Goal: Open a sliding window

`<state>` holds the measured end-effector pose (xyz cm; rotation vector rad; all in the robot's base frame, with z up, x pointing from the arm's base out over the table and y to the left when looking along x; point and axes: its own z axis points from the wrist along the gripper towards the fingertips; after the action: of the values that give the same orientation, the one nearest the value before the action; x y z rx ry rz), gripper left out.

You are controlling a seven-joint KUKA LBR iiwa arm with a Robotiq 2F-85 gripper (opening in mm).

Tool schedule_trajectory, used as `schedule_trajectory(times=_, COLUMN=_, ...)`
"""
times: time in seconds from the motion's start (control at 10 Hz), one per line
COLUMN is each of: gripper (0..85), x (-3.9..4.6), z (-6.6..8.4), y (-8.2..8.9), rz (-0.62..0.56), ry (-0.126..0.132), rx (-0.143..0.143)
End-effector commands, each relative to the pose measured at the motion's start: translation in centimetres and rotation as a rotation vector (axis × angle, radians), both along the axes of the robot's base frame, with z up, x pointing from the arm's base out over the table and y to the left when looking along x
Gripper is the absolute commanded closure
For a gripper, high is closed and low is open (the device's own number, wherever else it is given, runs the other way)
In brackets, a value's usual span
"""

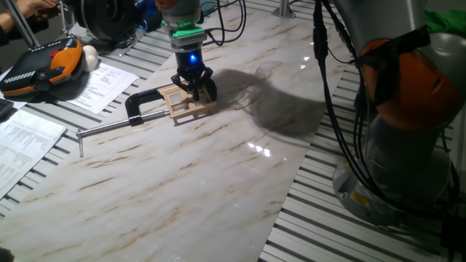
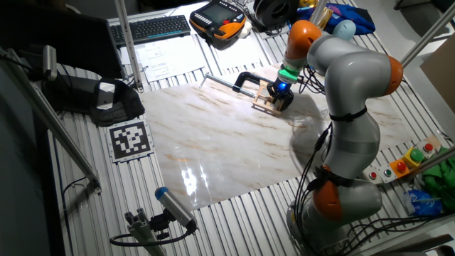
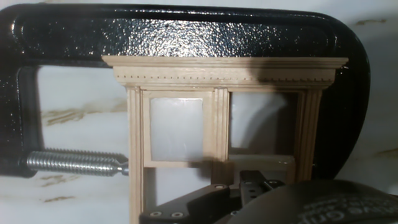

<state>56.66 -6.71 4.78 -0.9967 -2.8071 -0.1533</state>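
Observation:
The sliding window (image 1: 186,103) is a small pale-wood frame lying flat on the marble table, held in a black C-clamp (image 1: 142,101). My gripper (image 1: 195,93) stands straight down over the window's right end, its two fingers shut together and its tips at the wood. In the hand view the window (image 3: 217,71) takes up the middle. Its left pane (image 3: 176,129) is frosted and its right opening (image 3: 261,121) shows the table. A black fingertip (image 3: 261,182) rests against the lower rail. The other fixed view shows the gripper (image 2: 280,99) on the window (image 2: 266,99).
The clamp's steel bar (image 1: 102,129) runs out to the left across the marble board (image 1: 218,175). Its screw (image 3: 74,163) presses the frame's left side. Papers (image 1: 29,135), an orange-black teach pendant (image 1: 44,67) and cables lie at the far left. The arm's base (image 1: 408,131) stands at the right.

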Motion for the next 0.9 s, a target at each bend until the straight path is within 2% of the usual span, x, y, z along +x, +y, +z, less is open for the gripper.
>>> schedule_trajectory(times=0.0, gripper=85.0, x=0.04, z=-0.01, y=0.00, rz=0.002, ry=0.000, rx=0.000)
schedule_trajectory(times=0.8, gripper=85.0, x=0.22, z=-0.21, y=-0.09, rz=0.011, ry=-0.001, rx=-0.005)
